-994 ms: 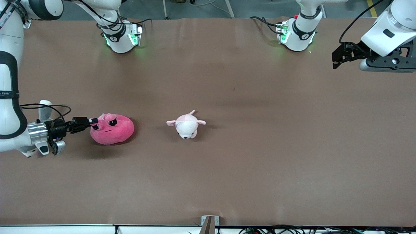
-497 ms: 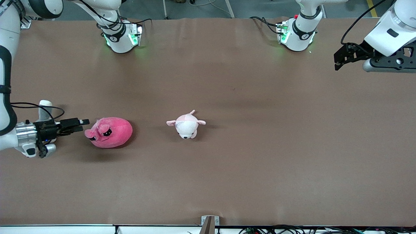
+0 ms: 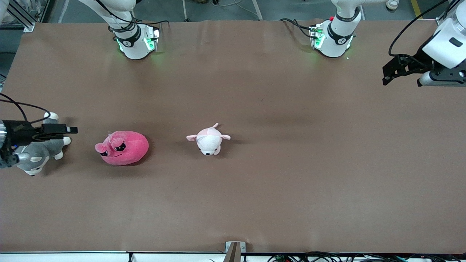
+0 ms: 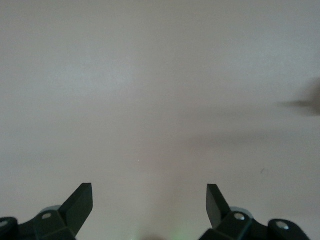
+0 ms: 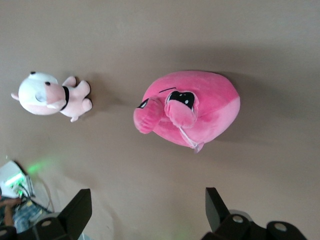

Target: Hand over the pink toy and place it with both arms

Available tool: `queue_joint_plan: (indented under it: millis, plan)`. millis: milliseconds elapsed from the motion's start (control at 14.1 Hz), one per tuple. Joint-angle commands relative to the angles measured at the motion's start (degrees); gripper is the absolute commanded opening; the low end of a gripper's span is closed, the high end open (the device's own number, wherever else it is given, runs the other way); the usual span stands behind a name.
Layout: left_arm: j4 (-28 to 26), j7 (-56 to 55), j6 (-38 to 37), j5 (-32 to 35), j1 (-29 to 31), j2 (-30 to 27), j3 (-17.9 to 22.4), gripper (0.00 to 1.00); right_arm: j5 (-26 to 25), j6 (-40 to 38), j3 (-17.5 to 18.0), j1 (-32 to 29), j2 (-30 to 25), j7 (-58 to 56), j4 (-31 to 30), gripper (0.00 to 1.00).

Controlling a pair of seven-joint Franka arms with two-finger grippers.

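Both grippers released | right gripper (image 5: 145, 212) – pink toy (image 5: 192, 107) free | left gripper (image 4: 149, 205) – bare table (image 4: 160, 75) only

Wide table (image 3: 276, 189) covered by a matte brown sheet with faint creases, grey floor (image 3: 218, 9) along the top edge, metal frame legs there, tangled cables (image 3: 327, 257) and a small metal bracket (image 3: 235, 247) at the nearest edge.
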Motion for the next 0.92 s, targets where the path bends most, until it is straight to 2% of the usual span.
queue_joint_plan:
  millis: [0,142,355,497,639,852]
  plan:
    - [-1.0,0.9,1.0,-1.4,1.3,-1.0,-0.8,1.00,-4.2,0.3,0.1,1.1,-4.6,5.9,-0.2,1.00]
    - [-1.0,-2.8,0.0,-1.3,1.3,-1.2,-1.0,1.00,-8.6,0.4,0.1,2.6,-6.3,8.5,2.6,1.00]
    - [-1.1,-2.9,-0.2,-1.0,1.4,-1.7,-1.0,1.00,-12.7,0.3,0.1,5.1,-9.7,17.3,4.6,1.00]
    - [-1.2,-3.3,-0.4,-1.0,1.4,-1.9,-1.0,1.00,-17.3,0.8,0.1,7.1,-10.7,17.4,5.7,1.00]
    - [-1.1,-3.3,-0.7,-1.3,1.5,-1.9,-1.0,1.00,-19.1,1.1,0.0,6.7,-10.5,17.1,9.8,1.00]
    - [-1.1,-3.4,-1.0,-1.3,1.5,-1.9,-1.0,1.00,-21.1,1.1,-0.1,7.3,-10.7,17.8,10.3,1.00]
